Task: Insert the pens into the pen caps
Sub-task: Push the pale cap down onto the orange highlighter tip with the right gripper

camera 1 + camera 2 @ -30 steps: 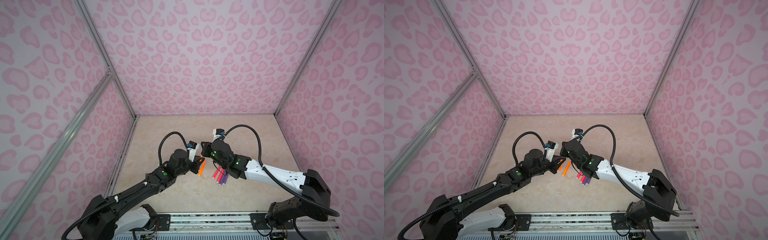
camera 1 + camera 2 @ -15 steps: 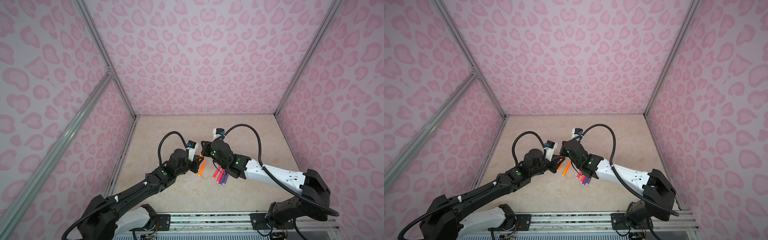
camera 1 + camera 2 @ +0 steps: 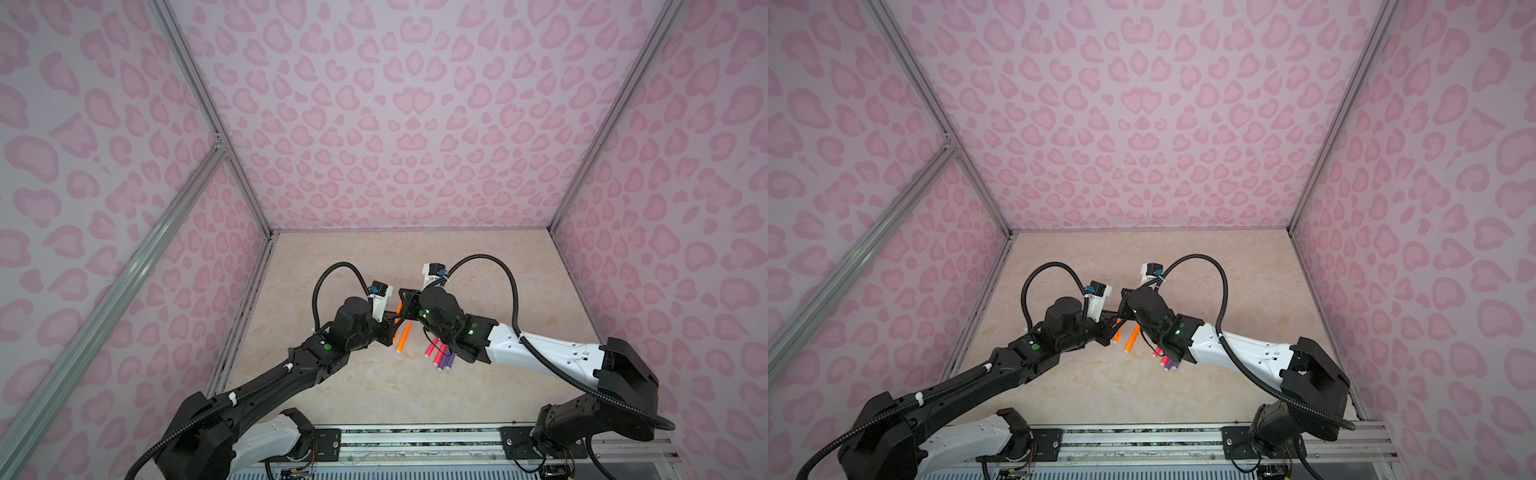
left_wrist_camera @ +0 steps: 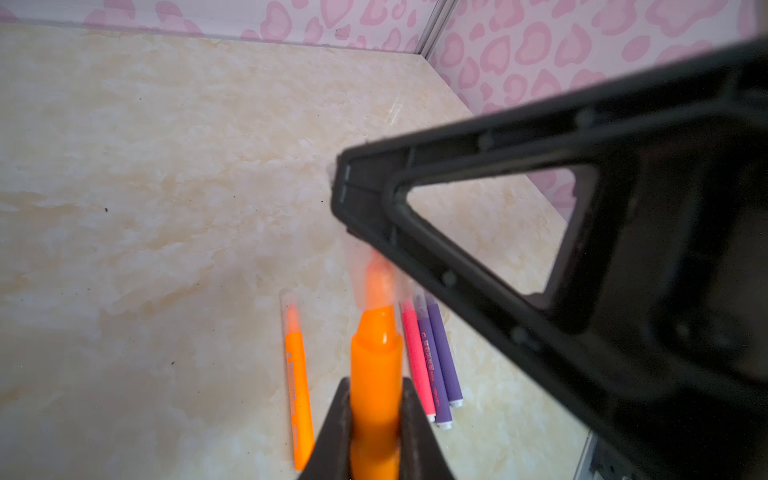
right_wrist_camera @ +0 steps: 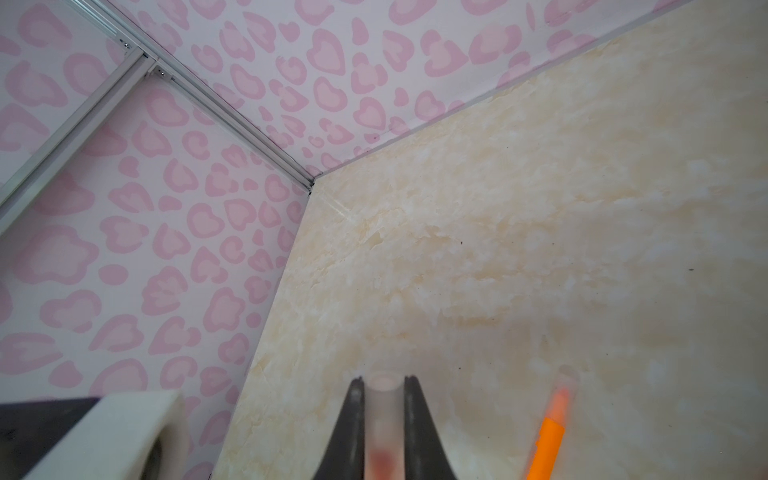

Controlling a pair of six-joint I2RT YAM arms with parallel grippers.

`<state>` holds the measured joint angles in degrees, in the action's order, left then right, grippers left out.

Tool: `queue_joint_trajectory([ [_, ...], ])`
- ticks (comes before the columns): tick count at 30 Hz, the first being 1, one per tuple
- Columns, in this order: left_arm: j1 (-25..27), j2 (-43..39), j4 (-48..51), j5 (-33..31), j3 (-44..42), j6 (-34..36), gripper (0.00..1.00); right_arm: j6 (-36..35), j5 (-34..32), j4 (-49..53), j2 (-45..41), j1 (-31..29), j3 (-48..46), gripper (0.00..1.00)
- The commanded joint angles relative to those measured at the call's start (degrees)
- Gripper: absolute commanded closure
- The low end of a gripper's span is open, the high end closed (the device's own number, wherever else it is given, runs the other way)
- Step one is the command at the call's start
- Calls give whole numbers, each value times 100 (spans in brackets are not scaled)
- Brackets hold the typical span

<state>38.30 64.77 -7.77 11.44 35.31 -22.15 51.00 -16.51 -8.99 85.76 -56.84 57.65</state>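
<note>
Barely any change in a second; left gripper still pinches the orange pen; right gripper still pinches a cap over its tip, above the table; spare orange pen and pink and purple pens lie unmoved.

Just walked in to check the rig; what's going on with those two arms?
The left gripper is shut on an orange pen, and the right gripper is shut on a translucent cap. They meet above the table, with the pen's tip apparently partway inside the cap. A second orange pen, already capped, lies on the table near two pink pens and two purple pens.
</note>
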Motion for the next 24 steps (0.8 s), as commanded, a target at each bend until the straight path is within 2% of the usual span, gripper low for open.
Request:
queue_joint_trajectory([
  [1, -202, -85, -550, 206, -93, -290, 97, 11, 113, -149, 32, -112, -93, 100],
  [7, -479, -122, -915, 757, -268, -535, 97, 15, 239, -589, -20, -233, -322, 100],
  [16, -552, -332, -1280, 1242, -444, -649, 97, -157, 605, -1011, -191, -128, -732, 100],
  [24, -666, -369, -1670, 1680, -572, -866, 97, -222, 1201, -2654, -450, -83, -1678, 100],
])
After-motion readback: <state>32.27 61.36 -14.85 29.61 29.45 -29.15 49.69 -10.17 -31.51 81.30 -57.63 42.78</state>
